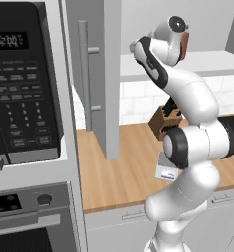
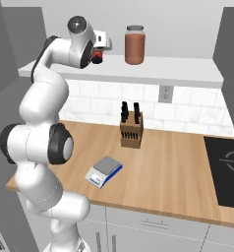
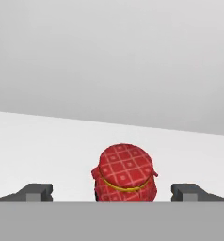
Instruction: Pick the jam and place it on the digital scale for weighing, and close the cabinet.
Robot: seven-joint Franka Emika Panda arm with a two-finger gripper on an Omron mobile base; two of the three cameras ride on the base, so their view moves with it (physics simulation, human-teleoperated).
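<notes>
**Jam dead ahead of open gripper, on the cabinet shelf**

Cabinet (image 1: 106, 74): grey door stands swung out over the worktop (image 2: 163, 162), long bar handle facing the left base camera. Door not yet closed. Inside, the white shelf (image 2: 153, 69) runs across the wall above the tiled backsplash.

Arm: raised high, hand brought level with the shelf at its left end as seen from the right base view.

Worktop items, well below the hand: knife block (image 2: 131, 129) near the wall; digital scale (image 2: 104, 171) lying flat in front of it, nearer the worktop edge, platform bare. Scale sits below and slightly to the right of the hand in the right base view.

Shelf items: tall brownish-red jar (image 2: 134, 44) with grey lid stands apart from the hand, further along the shelf. Not the target.

Jam (image 3: 124, 174): small squat red jar with a checked red cover and a gold band, upright on the shelf. From the hand view it lies straight ahead, centred between the two tips. Right base view shows the jam (image 2: 97, 57) just beside the hand's front.

Gripper (image 3: 124, 192): jaws wide, one tip on each side of the jar, clear gaps both sides, nothing held.

Judgement: approach is lined up; a short advance along the hand's own axis should bring the jar between the tips before closing. Jar axis vertical, so a sideways pinch on the body fits.
</notes>
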